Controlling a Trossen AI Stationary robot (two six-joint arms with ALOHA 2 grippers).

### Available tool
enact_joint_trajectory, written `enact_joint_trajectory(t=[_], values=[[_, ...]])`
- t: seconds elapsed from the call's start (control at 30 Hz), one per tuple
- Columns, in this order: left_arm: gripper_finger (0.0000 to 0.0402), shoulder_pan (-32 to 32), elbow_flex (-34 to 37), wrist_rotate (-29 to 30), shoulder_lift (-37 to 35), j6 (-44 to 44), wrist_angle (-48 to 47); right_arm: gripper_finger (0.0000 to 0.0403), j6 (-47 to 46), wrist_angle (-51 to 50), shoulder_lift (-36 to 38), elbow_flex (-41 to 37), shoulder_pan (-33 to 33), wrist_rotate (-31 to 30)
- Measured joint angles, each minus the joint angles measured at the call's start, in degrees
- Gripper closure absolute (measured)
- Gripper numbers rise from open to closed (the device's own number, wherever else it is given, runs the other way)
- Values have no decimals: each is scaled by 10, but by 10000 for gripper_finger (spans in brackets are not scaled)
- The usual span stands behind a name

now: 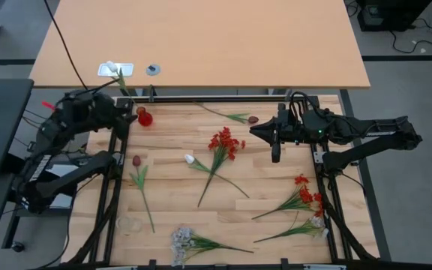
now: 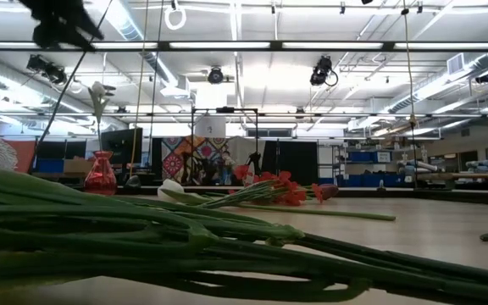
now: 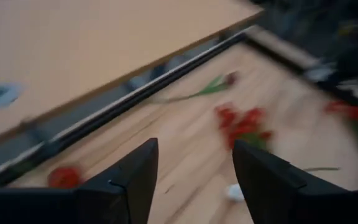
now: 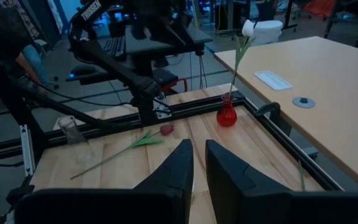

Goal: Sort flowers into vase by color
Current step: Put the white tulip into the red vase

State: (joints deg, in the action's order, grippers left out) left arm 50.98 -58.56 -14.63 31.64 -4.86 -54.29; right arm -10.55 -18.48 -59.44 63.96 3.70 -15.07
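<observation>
A small red vase (image 1: 145, 118) (image 4: 226, 115) stands near the table's far-left corner. A white flower (image 1: 112, 70) (image 4: 252, 28) sticks into it by its stalk. Loose on the table lie a red blossom cluster (image 1: 225, 142), a white bloom (image 1: 190, 159), two maroon tulips (image 1: 136, 161) (image 1: 253, 119), orange-red stems (image 1: 304, 196) and a pale cluster (image 1: 182, 240). My left gripper (image 1: 126, 120) (image 3: 194, 146) hovers open beside the red vase, holding nothing. My right gripper (image 1: 255, 132) (image 4: 199, 146) is shut and empty, raised over the table near the far tulip.
A clear glass vase (image 1: 130, 223) (image 4: 70, 130) stands near the table's near-left corner. A dark rail frame (image 1: 216, 99) borders the work area. Beyond it on the bare desk lie a white plate (image 1: 116, 70) and a small grey disc (image 1: 153, 70). Green stalks (image 2: 185, 237) fill the low view's foreground.
</observation>
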Motion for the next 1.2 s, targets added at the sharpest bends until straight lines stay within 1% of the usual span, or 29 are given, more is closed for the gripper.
enact_joint_trajectory(t=[0.13,0.27,0.33,0.43,0.53,0.63,0.77,0.8,0.9,0.97,1.07,1.2], values=[[202,-31,-8,-16,1,-1,60,350,0,0,0,0,0,0],[203,-73,-8,-42,8,-20,188,350,0,0,0,0,0,0],[203,-97,-8,-44,17,-34,256,350,0,0,0,0,0,0],[203,-135,-8,-44,42,-42,330,350,0,0,0,0,0,0],[203,-182,-8,-43,85,-44,370,350,0,0,0,0,0,0],[203,-233,-8,-10,134,-61,391,350,0,0,0,0,0,0],[203,-294,-7,49,199,-56,399,350,-1,0,0,0,0,0],[203,-304,-7,68,211,-61,395,350,-13,2,0,0,0,4],[203,-320,-7,119,246,-110,349,350,-91,9,0,0,0,29],[203,-323,-7,126,266,-140,305,350,-123,9,-4,1,0,30],[203,-331,-7,127,282,-199,250,350,-142,8,-27,1,-14,35],[203,-346,-7,140,293,-307,164,350,-198,-18,-99,1,-34,60]])
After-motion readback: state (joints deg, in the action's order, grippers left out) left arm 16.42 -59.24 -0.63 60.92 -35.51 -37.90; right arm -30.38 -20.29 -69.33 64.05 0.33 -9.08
